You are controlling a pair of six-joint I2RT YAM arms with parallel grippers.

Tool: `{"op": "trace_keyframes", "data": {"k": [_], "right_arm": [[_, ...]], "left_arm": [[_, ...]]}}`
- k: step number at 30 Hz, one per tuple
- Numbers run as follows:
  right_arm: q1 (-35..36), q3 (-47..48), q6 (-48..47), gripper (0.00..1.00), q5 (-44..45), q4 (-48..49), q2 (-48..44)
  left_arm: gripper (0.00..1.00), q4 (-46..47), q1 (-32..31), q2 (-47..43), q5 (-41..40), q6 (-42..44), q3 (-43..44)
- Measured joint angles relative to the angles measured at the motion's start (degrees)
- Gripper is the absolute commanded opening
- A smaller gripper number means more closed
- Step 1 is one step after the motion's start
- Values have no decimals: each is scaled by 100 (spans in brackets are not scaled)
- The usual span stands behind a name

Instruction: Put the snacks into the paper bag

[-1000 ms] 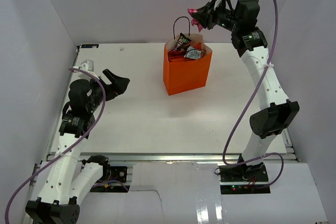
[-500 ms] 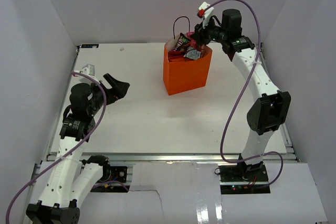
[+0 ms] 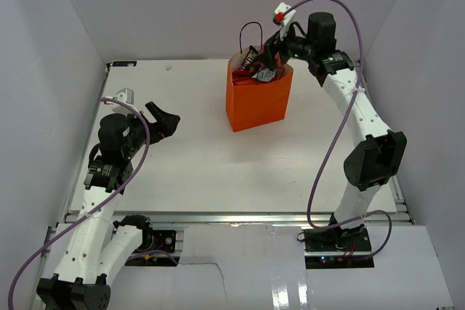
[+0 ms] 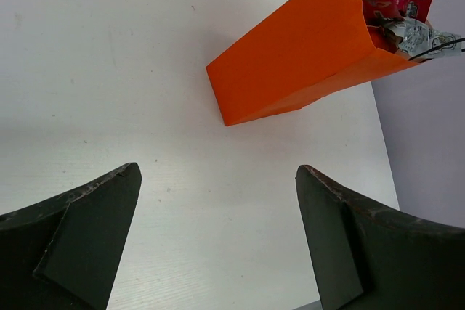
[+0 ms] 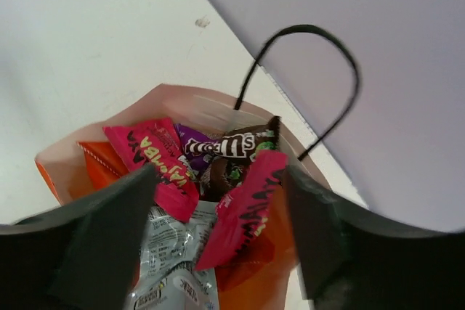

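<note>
The orange paper bag stands upright at the back of the table and also shows in the left wrist view. Snacks fill its mouth: two pink packets, dark candy wrappers and a silver wrapper. My right gripper hovers over the bag's mouth, open. The nearer pink packet lies loose between its spread fingers, inside the bag. My left gripper is open and empty above the table's left side, well away from the bag.
The bag's black loop handle rises at its far side, close to the grey back wall. White table stretches between the two arms. Side walls enclose the table on the left and right.
The right gripper came down from above the bag to its mouth and opened, letting the pink packet drop among the other snacks. The left arm has barely moved.
</note>
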Motion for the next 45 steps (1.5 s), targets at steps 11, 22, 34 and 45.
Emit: {"op": "trace_keyframes", "data": {"k": [11, 22, 34, 45], "right_arm": [[-1709, -850, 1438, 90, 101, 109, -1464], [-2297, -5047, 1814, 90, 1674, -461, -4148], [-2339, -5681, 2033, 90, 3067, -855, -5427], [-2341, -5681, 2031, 90, 3547, -852, -5495]], "left_arm": [[98, 284, 0, -164, 186, 411, 2], [98, 339, 0, -597, 96, 824, -448], [98, 332, 0, -507, 131, 881, -579], [98, 328, 0, -780, 173, 868, -605]]}}
